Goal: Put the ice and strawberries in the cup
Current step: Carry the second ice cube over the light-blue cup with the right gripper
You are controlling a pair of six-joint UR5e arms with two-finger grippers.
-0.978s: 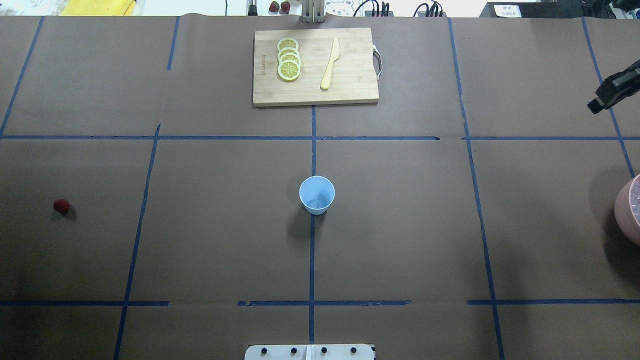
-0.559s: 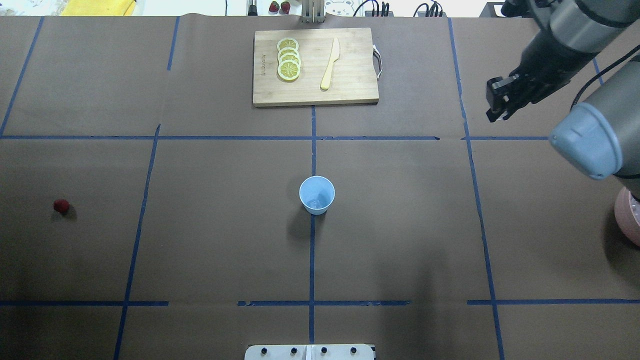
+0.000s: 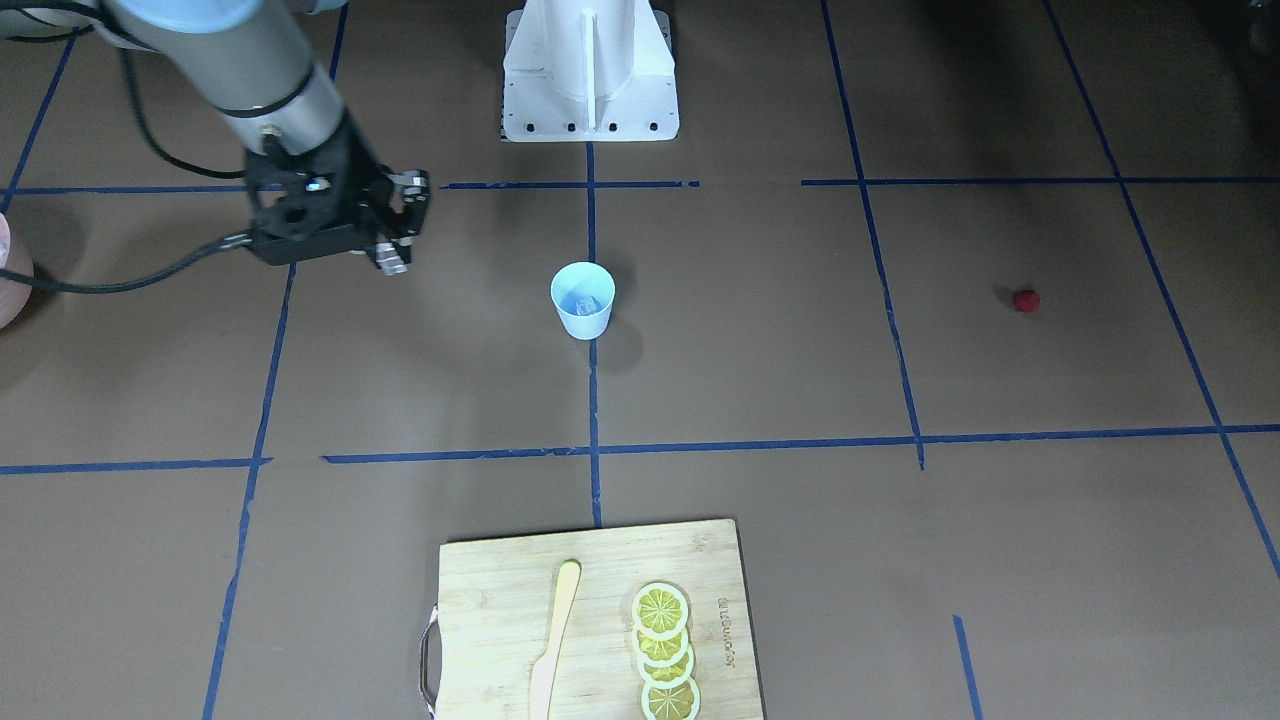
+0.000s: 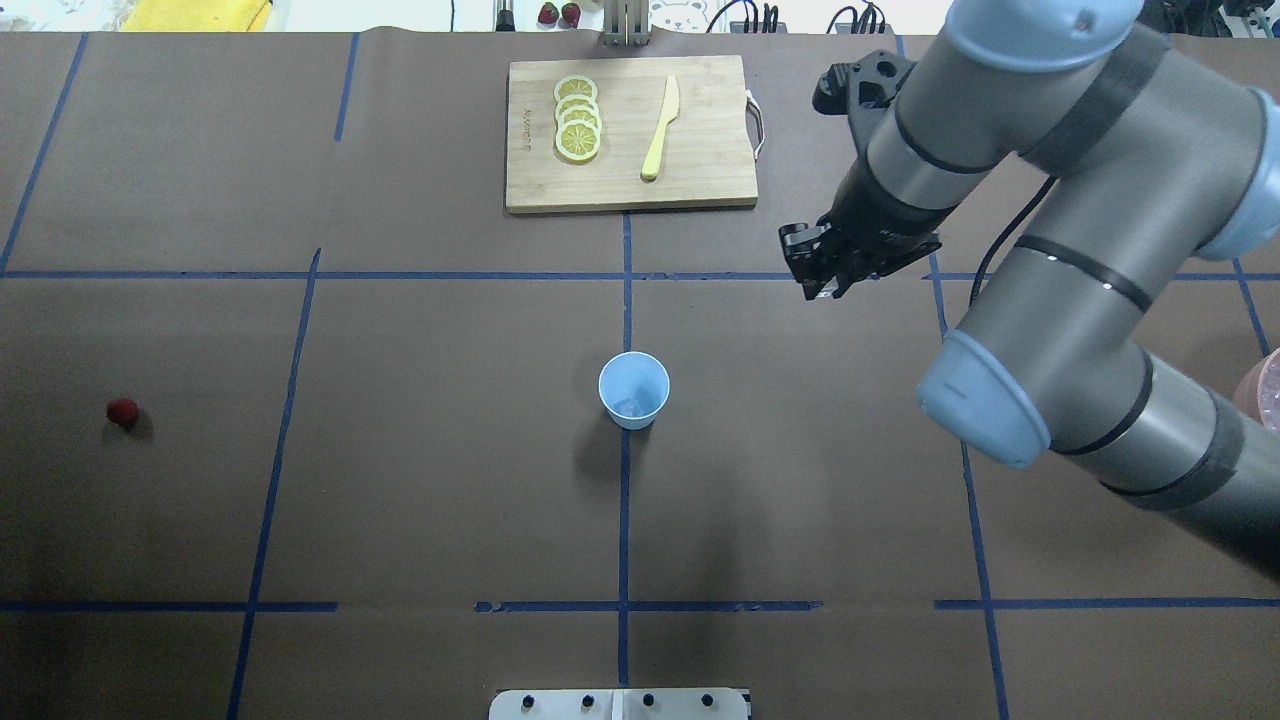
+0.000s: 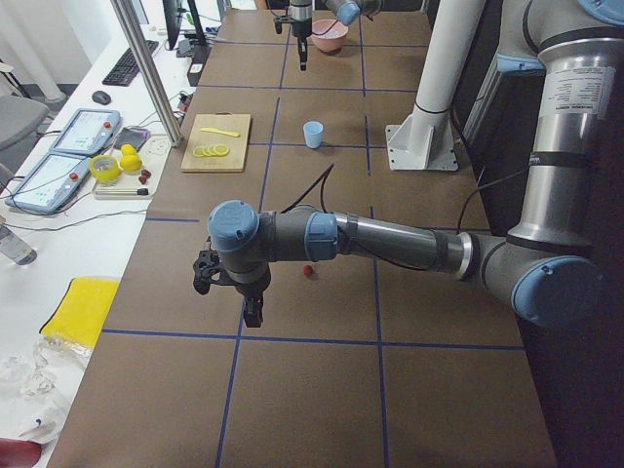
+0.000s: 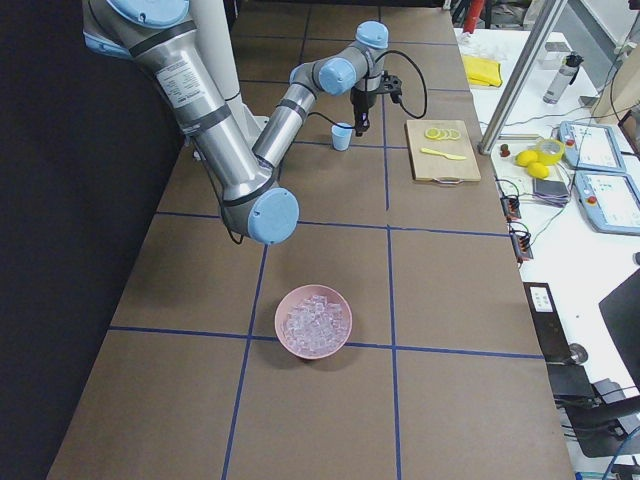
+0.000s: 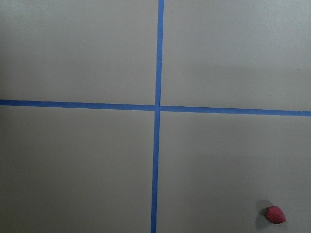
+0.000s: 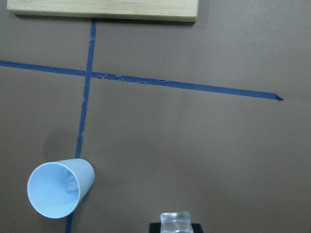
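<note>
Right tool [image 4: 815,277] grasping ice cube [image 8: 175,221], hovering off cup [image 4: 634,390]; cup standing near centre of tabletop, leftward from it. Left tool [image 5: 252,314]: empty.

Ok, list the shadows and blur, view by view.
Overhead exterior: the cup throws a soft shadow toward the bottom edge. Left wrist: the strawberry is sharp, with a small shadow beside it. Right wrist: the ice cube at the bottom edge looks slightly soft. Exterior right: the area left of the table is nearly black.
</note>
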